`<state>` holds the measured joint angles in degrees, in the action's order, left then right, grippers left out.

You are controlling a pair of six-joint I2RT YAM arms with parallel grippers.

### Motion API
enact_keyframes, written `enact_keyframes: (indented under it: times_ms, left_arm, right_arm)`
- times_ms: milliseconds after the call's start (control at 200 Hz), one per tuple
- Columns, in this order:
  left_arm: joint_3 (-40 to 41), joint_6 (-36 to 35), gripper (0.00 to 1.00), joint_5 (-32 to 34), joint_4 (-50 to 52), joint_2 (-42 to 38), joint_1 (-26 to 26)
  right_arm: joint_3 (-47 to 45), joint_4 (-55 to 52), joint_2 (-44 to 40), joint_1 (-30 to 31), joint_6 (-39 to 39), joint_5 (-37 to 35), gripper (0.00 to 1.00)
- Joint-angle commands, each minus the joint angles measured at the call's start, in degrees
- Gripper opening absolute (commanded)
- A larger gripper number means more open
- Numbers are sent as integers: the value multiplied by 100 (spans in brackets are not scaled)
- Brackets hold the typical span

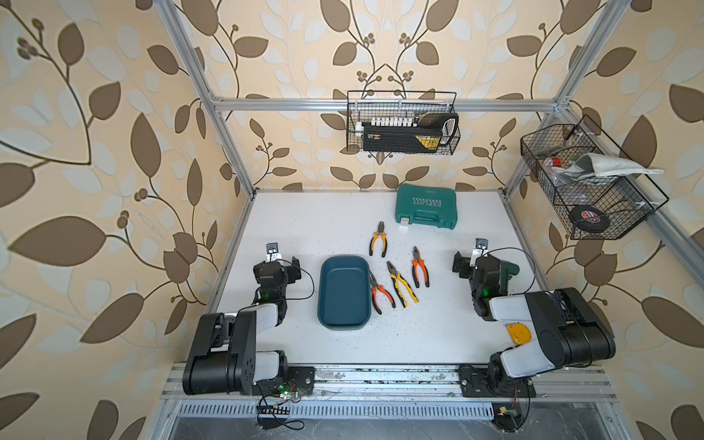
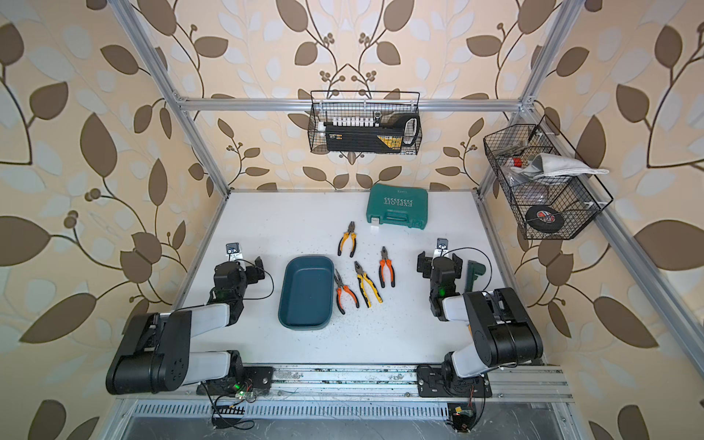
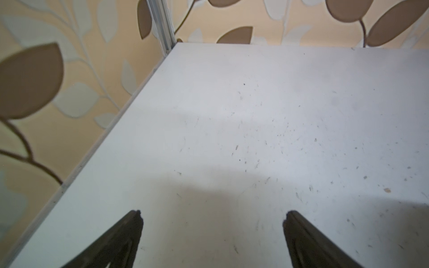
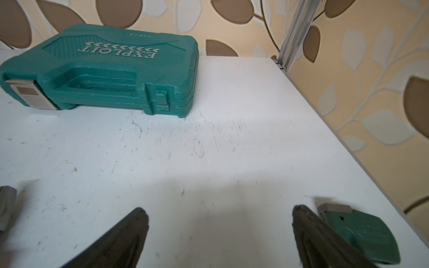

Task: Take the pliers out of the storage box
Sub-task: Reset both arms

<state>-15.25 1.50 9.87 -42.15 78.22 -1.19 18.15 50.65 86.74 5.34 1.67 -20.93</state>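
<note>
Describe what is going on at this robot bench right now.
Nothing is being handled. The teal storage box is empty; all four pliers lie on the white table beside it: long-nosed pliers, yellow-and-black pliers, orange-and-black pliers and, farther back, yellow-orange pliers. The left gripper and right gripper are open, empty, at either side.

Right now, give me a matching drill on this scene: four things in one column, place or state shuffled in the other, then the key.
Things
1. storage box
2. long-nosed pliers
3. green tool case
4. left claw

Place or state
A. open, above bare table
B. by the table's far edge
C. empty
D. lying on the table, just beside the storage box

Pairs: 1-C, 2-D, 3-B, 4-A
</note>
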Motion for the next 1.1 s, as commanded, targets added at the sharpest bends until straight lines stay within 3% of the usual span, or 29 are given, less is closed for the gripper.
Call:
enact_keyframes:
  times_ms: [0, 270, 1095]
  left_arm:
    - [-229, 236, 99, -353, -541, 222, -138]
    - [-702, 242, 99, -609, -28, 770, -276]
    - [-696, 255, 99, -612, -12, 731, -276]
  right_arm:
    - [116, 161, 34, -12, -44, 129, 99]
    - [144, 16, -26, -13, -4, 148, 99]
    - [170, -19, 10, -10, -9, 149, 99]
